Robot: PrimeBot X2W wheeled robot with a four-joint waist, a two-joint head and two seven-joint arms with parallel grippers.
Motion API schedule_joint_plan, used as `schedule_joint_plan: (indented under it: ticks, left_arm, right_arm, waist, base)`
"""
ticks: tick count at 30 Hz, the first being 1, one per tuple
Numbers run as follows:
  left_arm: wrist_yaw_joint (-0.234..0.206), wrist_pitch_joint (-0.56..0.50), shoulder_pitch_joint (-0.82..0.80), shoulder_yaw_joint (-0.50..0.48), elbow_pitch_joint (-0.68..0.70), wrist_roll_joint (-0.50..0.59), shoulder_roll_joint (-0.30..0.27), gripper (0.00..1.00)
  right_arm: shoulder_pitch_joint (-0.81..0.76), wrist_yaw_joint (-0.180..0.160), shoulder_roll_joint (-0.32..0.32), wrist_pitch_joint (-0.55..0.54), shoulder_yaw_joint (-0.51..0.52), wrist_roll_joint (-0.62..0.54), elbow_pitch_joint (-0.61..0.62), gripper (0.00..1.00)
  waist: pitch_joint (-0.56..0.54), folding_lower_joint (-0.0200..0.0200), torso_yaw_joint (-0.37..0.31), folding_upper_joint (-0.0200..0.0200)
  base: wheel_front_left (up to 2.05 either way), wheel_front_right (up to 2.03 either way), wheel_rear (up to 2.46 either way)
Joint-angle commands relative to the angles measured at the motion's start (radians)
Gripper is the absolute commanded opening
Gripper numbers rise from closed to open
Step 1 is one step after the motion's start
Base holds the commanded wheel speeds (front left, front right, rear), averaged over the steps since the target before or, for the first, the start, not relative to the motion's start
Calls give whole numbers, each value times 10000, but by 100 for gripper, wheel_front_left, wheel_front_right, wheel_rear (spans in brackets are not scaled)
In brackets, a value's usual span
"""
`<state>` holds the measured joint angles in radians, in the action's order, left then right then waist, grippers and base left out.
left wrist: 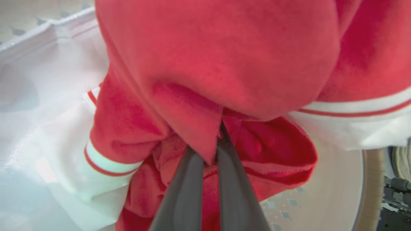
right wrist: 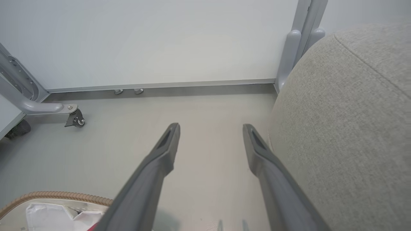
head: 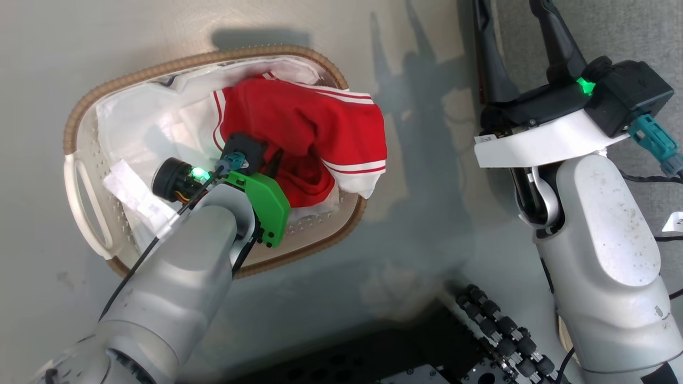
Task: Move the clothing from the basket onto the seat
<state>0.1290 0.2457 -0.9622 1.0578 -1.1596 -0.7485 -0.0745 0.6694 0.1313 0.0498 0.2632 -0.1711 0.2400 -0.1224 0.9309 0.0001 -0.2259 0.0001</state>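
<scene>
So the clothing [head: 299,128] is sitting bunched up in the basket [head: 203,58], piling toward the end ahead and to the right of the left gripper [left wrist: 212,154], and one white-hemmed corner is hanging out over the brown woven rim there. In the left wrist view the two dark fingers [left wrist: 189,192] are squeezing together on a fold of the red fabric, so that gripper is clamping the clothing. More red cloth is bulging right above the tips, and a white cuff with a red stripe is lying just to their left. The white liner [head: 139,122] is showing bare on the side behind the left wrist, crumpling against the perforated wall. Around the basket the grey floor [head: 160,26] is lying open along every edge I can see. The right gripper [right wrist: 210,131] is hanging well apart from the basket with its fingers spread wide and holding nothing, pointing across bare floor toward a pale wall panel [right wrist: 160,41]. The seat [right wrist: 346,128] is curving up just beside its right-hand finger, a rounded grey edge with a stitched seam, and I can't tell if the two are touching. The basket rim is peeking in below its left-hand finger, and a caster wheel [right wrist: 75,119] is sitting far off to the left by the wall.
</scene>
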Motion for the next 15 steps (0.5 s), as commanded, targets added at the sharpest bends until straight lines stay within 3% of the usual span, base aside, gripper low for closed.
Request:
schedule_joint_plan:
  ticks: [1, 7, 15]
  left_arm:
    - [26, 90, 91, 6, 14, -141, -37, 0]
    - [8, 207, 366, -282, 332, -125, -213, 0]
    - [-610, 197, 1635, -1821, 1728, 907, -414, 0]
  right_arm:
    - [76, -10, 32, 21, -3, 42, -70, 100]
    - [-301, -10, 32, 21, -46, -29, -327, 100]
    - [-851, -12, 38, 21, -127, -109, -793, 100]
  waist:
    - [-307, -1, -6, -1]
    - [-1263, -1, 104, -1]
    - [-2908, -1, 371, -1]
  base:
    - [0, 0, 0]
    - [0, 0, 0]
    - [0, 0, 0]
